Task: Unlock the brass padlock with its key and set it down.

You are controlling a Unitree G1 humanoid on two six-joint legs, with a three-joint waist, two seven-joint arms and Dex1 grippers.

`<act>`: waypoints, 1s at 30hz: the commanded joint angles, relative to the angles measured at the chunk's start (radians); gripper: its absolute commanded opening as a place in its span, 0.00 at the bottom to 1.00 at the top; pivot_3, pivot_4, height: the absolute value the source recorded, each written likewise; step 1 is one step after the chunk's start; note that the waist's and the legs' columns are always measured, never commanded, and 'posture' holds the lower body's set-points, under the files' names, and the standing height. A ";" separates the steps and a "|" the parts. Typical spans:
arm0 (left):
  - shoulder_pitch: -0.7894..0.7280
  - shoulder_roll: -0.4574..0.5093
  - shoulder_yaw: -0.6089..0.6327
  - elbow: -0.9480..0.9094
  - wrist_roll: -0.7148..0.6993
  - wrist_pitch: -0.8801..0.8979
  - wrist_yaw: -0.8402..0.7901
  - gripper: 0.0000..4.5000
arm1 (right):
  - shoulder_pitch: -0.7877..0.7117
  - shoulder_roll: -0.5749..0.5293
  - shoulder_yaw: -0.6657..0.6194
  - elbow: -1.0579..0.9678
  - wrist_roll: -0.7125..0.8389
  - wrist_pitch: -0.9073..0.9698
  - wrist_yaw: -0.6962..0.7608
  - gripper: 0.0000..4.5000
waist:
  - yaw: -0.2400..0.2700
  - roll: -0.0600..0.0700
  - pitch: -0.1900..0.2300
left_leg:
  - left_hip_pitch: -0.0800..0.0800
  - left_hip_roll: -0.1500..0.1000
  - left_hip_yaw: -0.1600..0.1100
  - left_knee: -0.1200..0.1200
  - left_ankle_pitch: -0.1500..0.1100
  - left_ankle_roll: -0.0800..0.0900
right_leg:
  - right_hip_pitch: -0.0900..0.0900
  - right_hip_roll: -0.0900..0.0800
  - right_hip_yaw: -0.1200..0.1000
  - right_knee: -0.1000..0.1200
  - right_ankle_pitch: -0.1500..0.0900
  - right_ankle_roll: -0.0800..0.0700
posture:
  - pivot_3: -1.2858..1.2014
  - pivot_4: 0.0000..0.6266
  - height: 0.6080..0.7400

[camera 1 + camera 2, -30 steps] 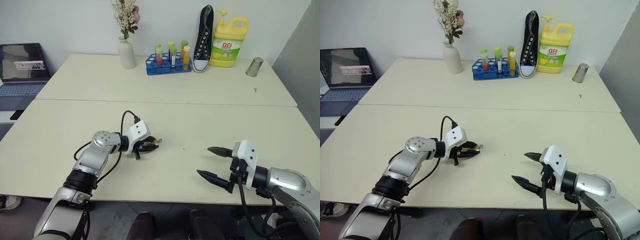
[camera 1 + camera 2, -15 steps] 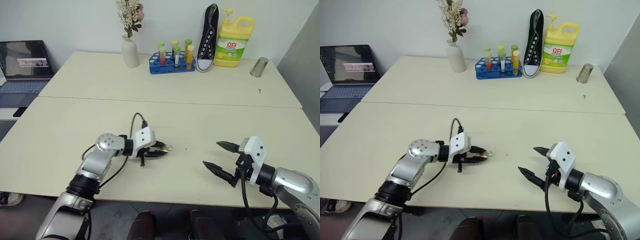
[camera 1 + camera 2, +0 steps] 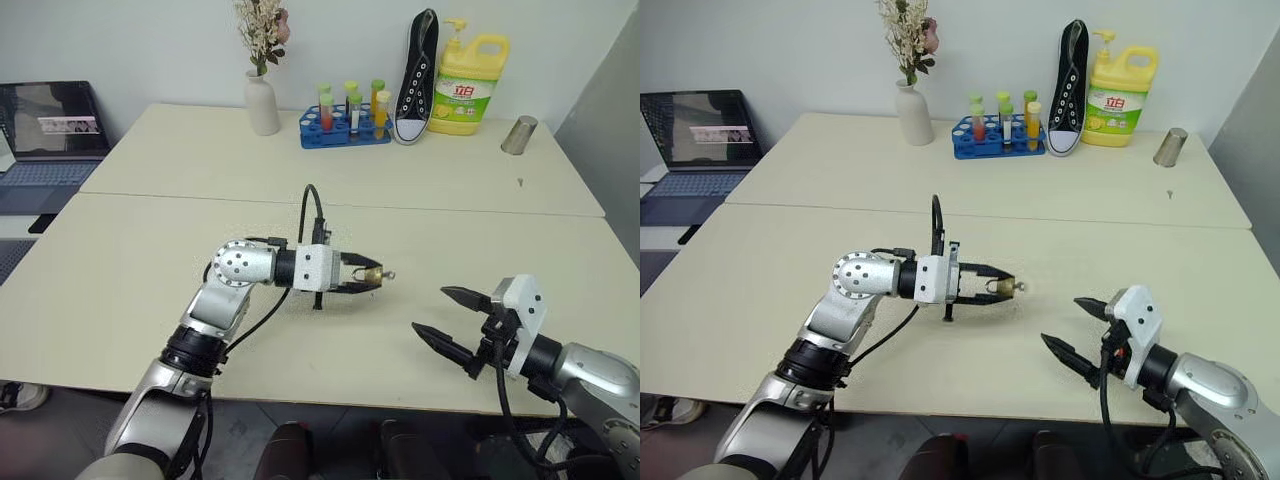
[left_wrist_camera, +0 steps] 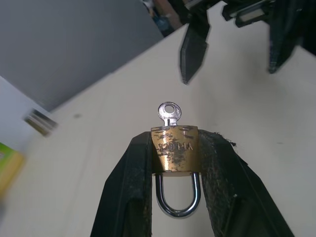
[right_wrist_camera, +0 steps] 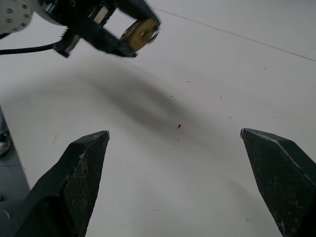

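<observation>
Holding the tiny yellow brass padlock point(image 4: 175, 149) by its two sides, the left gripper point(image 3: 365, 277) has it pinched between its black fingers point(image 4: 127, 187), lifted above the pale cream table point(image 3: 420, 220). The small thin silver key point(image 4: 169, 113) is already in the lock, and its round head with a hole pokes out of the end that faces the right gripper point(image 3: 452, 318). So the lock's long line runs straight along the left fingers: the shiny curved shackle point(image 4: 178, 196) sits back between them, looking closed, and the key points across toward the other arm. The right gripper waits with its two black fingers spread wide and nothing in them, well apart from the key and lower and nearer the table's front edge. I think the right one is the one to take and turn the key, because it is free and the key faces it. The brass looks scratched, with small letters stamped on it.
</observation>
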 commanded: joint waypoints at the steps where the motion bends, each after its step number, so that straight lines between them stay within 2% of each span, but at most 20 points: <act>1: -0.048 0.009 0.033 0.123 0.125 -0.366 0.123 0.21 | -0.036 0.001 -0.021 -0.008 0.020 -0.024 0.012 1.00 | -0.001 0.000 0.000 | 0.000 0.000 0.000 0.000 0.000 0.000 | 0.000 0.000 0.000 0.000 0.000 0.000 | 0.52 0.24 1.00; 5: -0.065 0.033 0.006 0.238 0.237 -0.611 0.216 0.21 | -0.123 0.042 -0.002 0.043 0.051 -0.020 0.000 1.00 | -0.002 0.000 0.000 | 0.000 0.000 0.000 0.000 0.000 0.000 | 0.000 0.000 0.000 0.000 0.000 0.000 | 0.52 0.24 1.00; 10: -0.080 0.053 -0.013 0.289 0.312 -0.734 0.306 0.21 | -0.244 0.051 0.033 0.131 0.098 0.005 0.041 1.00 | -0.001 0.000 0.000 | 0.000 0.000 0.001 0.000 0.000 0.000 | 0.000 0.000 -0.001 0.000 0.000 0.000 | 0.52 0.24 1.00; 20: -0.097 0.075 -0.022 0.291 0.398 -0.747 0.448 0.21 | -0.394 0.070 0.171 0.259 0.103 0.053 0.132 1.00 | -0.001 0.000 0.000 | 0.000 0.000 0.001 0.000 0.000 0.000 | 0.000 0.000 -0.002 0.001 0.002 -0.002 | 0.52 0.24 1.00; 30: -0.080 0.115 -0.047 0.259 0.428 -0.736 0.507 0.21 | -0.448 0.119 0.170 0.276 0.159 0.102 0.117 1.00 | -0.001 0.000 0.000 | 0.000 0.000 0.000 0.000 0.000 0.000 | 0.000 0.000 -0.002 0.001 0.003 -0.004 | 0.52 0.24 1.00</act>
